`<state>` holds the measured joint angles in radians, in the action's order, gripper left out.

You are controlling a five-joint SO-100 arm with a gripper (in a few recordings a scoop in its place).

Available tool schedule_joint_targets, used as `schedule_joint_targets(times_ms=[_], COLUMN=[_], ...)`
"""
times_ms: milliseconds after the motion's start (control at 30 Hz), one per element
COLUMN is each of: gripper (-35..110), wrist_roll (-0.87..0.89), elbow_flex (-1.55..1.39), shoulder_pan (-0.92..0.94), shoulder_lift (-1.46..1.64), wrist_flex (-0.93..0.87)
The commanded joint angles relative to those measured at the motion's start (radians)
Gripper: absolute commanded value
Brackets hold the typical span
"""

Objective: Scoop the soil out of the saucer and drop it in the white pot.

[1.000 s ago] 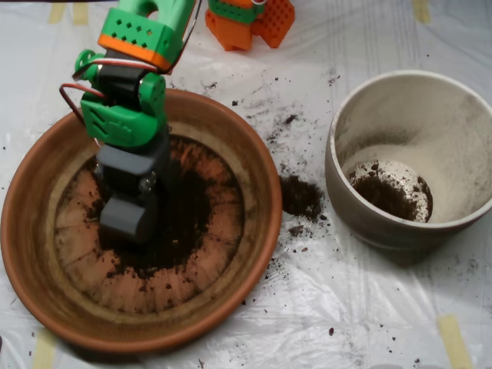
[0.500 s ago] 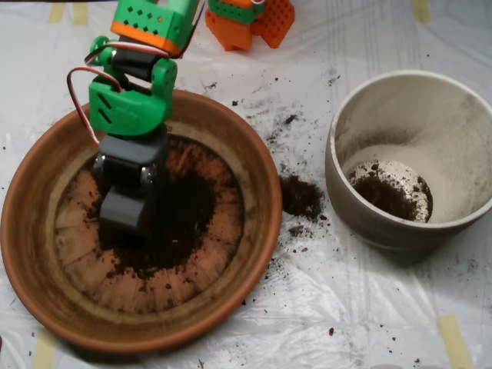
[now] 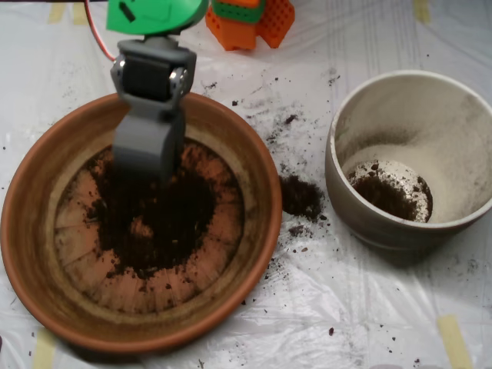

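The terracotta saucer (image 3: pixel 46 254) sits at the left side of the desk (image 3: pixel 384 307), which is covered with a crinkled clear plastic sheet (image 3: pixel 323 315). The soil (image 3: pixel 154 223) lies as a dark, loose patch on the middle of the ridged base of the saucer, with a small bare orange spot inside the patch and thin crumbs spread towards the ridges around it. The grey scoop (image 3: pixel 146 146) hangs over the far part of the saucer, near the far rim, with its lower end well above the soil patch; it does not touch the soil. The two shells of the scoop look closed together, with no gap visible between the fingers, and it is not visible if there is soil inside. Above the scoop is a green part of the arm (image 3: pixel 154 14) at the far edge of the desk, with a red wire (image 3: pixel 98 34) beside it. The white pot (image 3: pixel 369 223) stands at the right side of the desk, well apart from the saucer, and a small amount of soil lies on its bottom. Between the saucer and the pot there is a little heap of spilled soil (image 3: pixel 301 196) on the plastic, with more crumbs scattered around. An orange arm base (image 3: pixel 254 21) is at the far edge.
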<state>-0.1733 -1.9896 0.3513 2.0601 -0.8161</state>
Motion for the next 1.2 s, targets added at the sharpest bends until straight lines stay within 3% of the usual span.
schedule_joint_targets(times_ms=[0,367,800,1100,1167], gripper=[-1,-1,-1,0,10], wrist_roll=[0.005,0.06,0.064,0.032,0.032], elbow_flex=[0.14,0.433,0.854,1.071,1.062], shoulder_pan=[-0.071,-0.337,-0.733,-0.815,-0.816], shoulder_lift=[0.173,0.155,-0.282,-0.538,-0.545], wrist_flex=[-0.114,-0.362,-0.589,-0.69,-0.695])
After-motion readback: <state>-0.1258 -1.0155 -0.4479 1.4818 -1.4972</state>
